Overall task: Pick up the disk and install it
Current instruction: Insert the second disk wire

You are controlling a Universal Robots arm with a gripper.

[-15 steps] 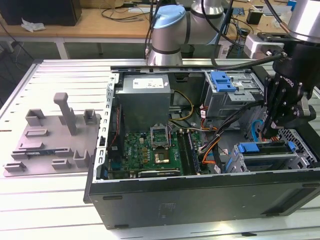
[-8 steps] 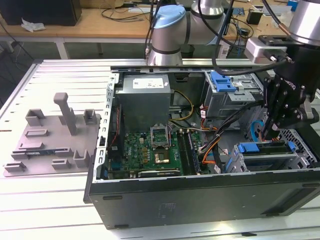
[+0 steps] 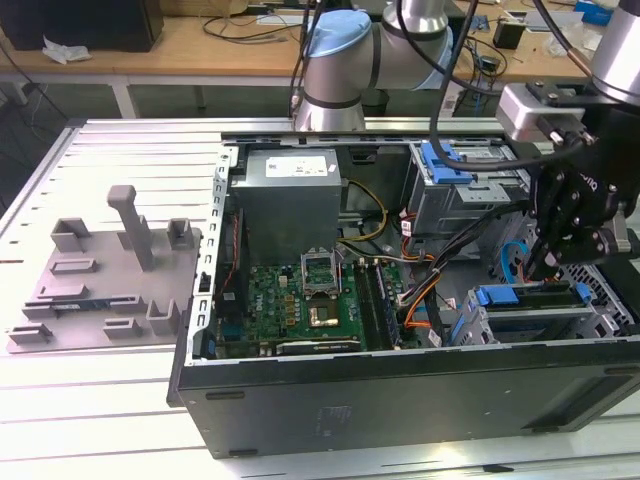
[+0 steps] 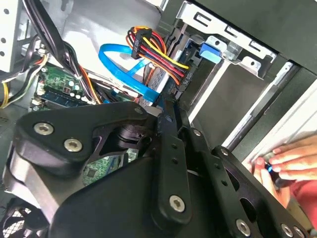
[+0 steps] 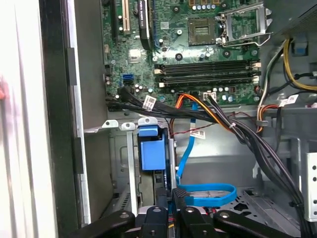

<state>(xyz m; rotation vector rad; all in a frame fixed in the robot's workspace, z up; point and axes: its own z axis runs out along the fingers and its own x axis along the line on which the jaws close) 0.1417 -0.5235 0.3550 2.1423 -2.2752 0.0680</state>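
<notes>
The disk [image 3: 528,297], silver in a blue carrier, lies in the lower drive cage at the exterior view's right of the open computer case [image 3: 400,390]. Its blue carrier end [image 5: 148,151] shows seated in the cage slot in the first wrist view. My gripper [image 3: 548,266] hangs just above the disk's far end, tips [image 5: 170,192] close to the carrier and the blue data cable [image 5: 205,194]. The fingers [image 4: 168,124] stand nearly closed, most likely with something between them. Whether they touch the disk I cannot tell.
A second blue carrier [image 3: 446,160] sits in the upper bay. Cable bundles [image 5: 223,119] cross beside the cage, above the motherboard [image 3: 300,300]. A grey fixture plate [image 3: 110,270] lies at the exterior view's left. A person's hands hold a small object outside the case.
</notes>
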